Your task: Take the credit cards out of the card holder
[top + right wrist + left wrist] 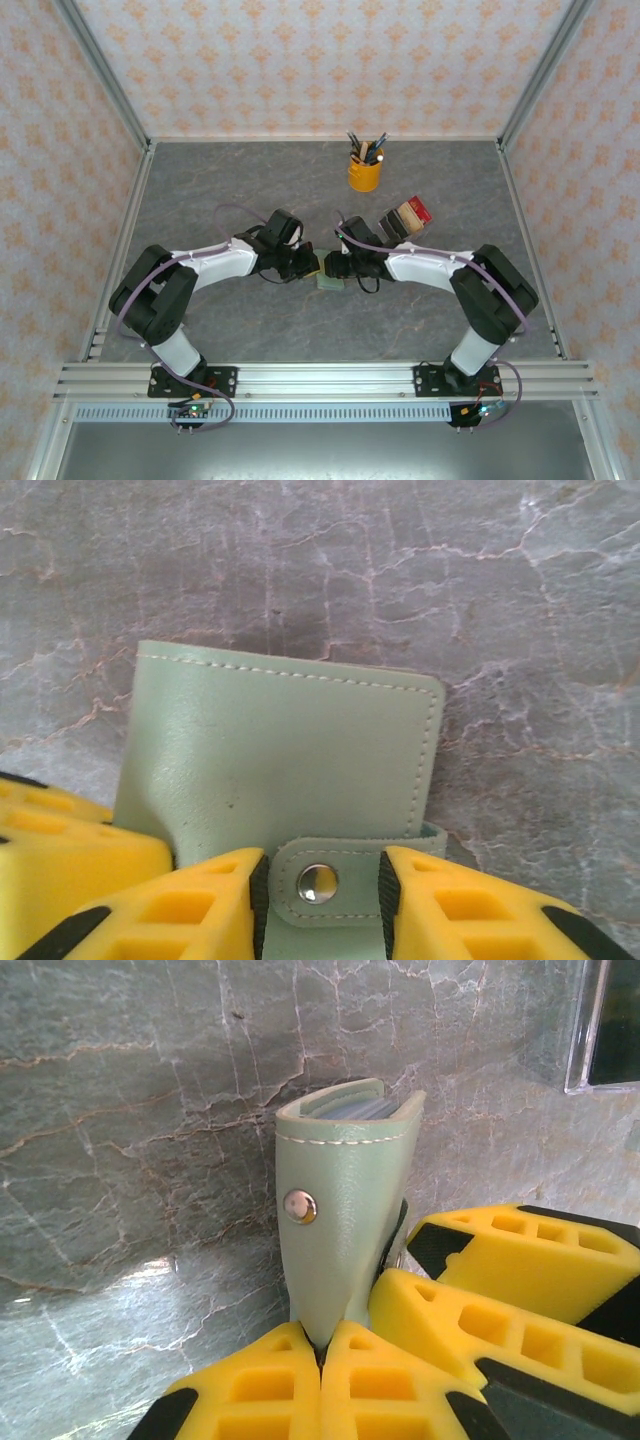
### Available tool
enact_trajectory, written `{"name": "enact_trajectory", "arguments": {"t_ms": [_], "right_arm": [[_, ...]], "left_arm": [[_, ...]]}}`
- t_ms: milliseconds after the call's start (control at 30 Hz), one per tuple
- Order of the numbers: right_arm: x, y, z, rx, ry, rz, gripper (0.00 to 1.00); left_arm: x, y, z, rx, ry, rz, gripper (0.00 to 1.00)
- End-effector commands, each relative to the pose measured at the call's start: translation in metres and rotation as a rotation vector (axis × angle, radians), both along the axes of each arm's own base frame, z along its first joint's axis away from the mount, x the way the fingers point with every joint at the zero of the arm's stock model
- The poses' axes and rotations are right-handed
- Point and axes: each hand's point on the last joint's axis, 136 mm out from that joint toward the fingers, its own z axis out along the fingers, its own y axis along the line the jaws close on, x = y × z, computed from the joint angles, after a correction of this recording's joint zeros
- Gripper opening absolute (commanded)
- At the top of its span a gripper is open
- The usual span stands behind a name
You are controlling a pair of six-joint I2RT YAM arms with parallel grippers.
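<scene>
I hold the card holder (330, 281) at the middle of the bench (200, 200), left gripper (322, 1345) clamped tight on one edge. The right gripper (320, 880) sits narrow astride the snap strap (345, 860); I cannot tell if it bites. I judge this the opening step: next I pinch the strap and peel it off to reach the credit cards
</scene>
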Motion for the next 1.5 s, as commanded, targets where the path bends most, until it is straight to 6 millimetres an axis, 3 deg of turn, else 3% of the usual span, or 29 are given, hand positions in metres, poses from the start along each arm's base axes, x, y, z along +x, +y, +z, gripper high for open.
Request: {"name": "enact_trajectory", "arguments": {"t_ms": [0,200,433,567,733,833,1100,1367,1467], "right_arm": [[0.006,-0.024,-0.01,-0.135,-0.014,-0.066,0.34],[0.014,-0.045,-0.01,-0.222,-0.054,-0.154,0.3],[0.018,-0.054,-0.01,-0.255,-0.069,-0.192,0.27],[0.015,-0.046,-0.011,-0.229,-0.051,-0.163,0.26],[0.001,-0.01,-0.01,-0.069,0.023,-0.023,0.24],[-0.003,-0.002,-0.008,-0.028,0.033,0.005,0.2],[0.007,-0.023,-0.016,-0.15,0.007,-0.066,0.0],[0.021,-0.075,-0.03,-0.299,0.024,-0.278,0.0],[0.023,-0.078,-0.025,-0.29,0.004,-0.292,0.0]], "left_arm": [[0.007,0.007,0.011,0.022,-0.03,0.003,0.02],[0.005,0.018,0.006,0.038,-0.019,0.027,0.01],[0.002,0.022,0.0,0.054,0.006,0.025,0.01],[0.002,0.019,-0.001,0.041,0.01,0.019,0.01],[0.003,0.014,0.002,0.016,0.006,0.005,0.01],[0.003,0.013,0.003,0.012,0.003,-0.001,0.01],[0.003,0.016,0.002,0.024,0.003,0.005,0.0],[0.0,0.03,-0.004,0.093,0.016,0.037,0.0],[-0.001,0.031,-0.005,0.099,0.022,0.037,0.0]]}}
